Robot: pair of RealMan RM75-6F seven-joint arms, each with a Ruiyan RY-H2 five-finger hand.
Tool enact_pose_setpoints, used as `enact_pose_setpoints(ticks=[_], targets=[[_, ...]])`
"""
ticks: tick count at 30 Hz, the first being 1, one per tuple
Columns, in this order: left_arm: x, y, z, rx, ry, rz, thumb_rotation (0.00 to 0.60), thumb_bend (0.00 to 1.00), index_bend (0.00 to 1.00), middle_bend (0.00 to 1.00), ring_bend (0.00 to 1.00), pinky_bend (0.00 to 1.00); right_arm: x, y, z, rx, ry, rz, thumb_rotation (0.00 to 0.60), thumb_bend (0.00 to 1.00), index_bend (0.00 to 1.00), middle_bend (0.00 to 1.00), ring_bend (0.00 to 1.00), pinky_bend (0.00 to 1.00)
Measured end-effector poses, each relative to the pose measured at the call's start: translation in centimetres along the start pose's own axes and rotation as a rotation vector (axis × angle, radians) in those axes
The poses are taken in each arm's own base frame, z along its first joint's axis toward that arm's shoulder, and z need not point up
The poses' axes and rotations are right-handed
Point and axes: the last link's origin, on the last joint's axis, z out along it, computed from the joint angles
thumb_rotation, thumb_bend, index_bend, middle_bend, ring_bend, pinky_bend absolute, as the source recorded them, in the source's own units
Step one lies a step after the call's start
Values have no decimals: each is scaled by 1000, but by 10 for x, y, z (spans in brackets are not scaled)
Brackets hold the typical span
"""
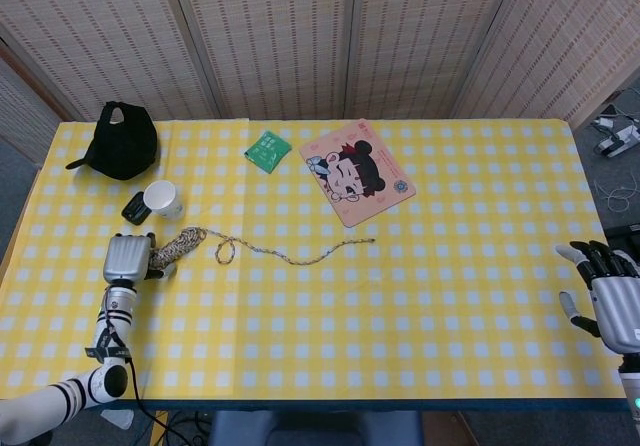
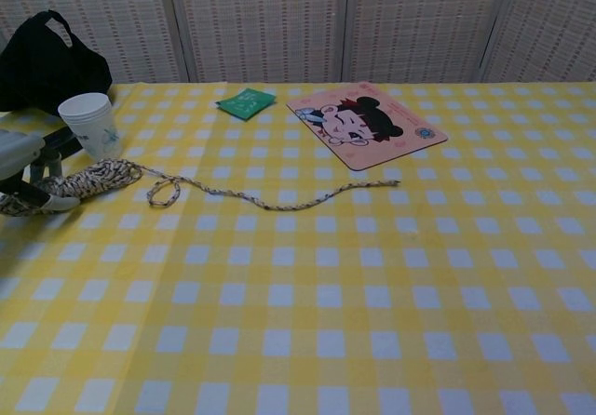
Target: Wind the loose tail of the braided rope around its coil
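Observation:
The braided rope's coil (image 1: 176,243) lies on the yellow checked table at the left, also in the chest view as the coil (image 2: 98,179). Its loose tail (image 1: 300,256) runs right from the coil through a small loop (image 2: 164,191) and ends near the table's middle. My left hand (image 1: 128,257) is at the coil's left end, with the thumb (image 2: 54,204) lying in front of the rope and the fingers behind it; nothing is lifted. My right hand (image 1: 611,297) hovers at the far right edge, fingers apart, holding nothing.
A white paper cup (image 1: 163,199) and a small black object (image 1: 133,207) stand just behind the coil. A black cap (image 1: 122,141) lies at the back left. A green packet (image 1: 267,150) and a pink cartoon mat (image 1: 356,171) lie behind the tail.

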Motion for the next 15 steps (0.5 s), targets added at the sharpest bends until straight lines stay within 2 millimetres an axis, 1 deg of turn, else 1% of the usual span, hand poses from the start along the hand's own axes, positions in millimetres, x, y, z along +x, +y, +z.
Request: enact_pose_setpoints(ticks=[3, 6, 15], targets=[[-1, 0, 1, 1, 6, -10, 298, 199, 519, 545, 507, 386, 0, 0, 0, -1, 0, 0, 600, 340, 204, 184, 108, 208], [-2, 1, 3, -1, 14, -16, 328, 198, 540, 564, 520, 391, 0, 0, 0, -2, -1, -1, 600, 339, 204, 184, 108, 207], [-4, 1, 8, 3, 21, -38, 332, 198, 582, 608, 549, 411, 0, 1, -1, -7, -2, -3, 600, 336, 204, 184, 108, 208]])
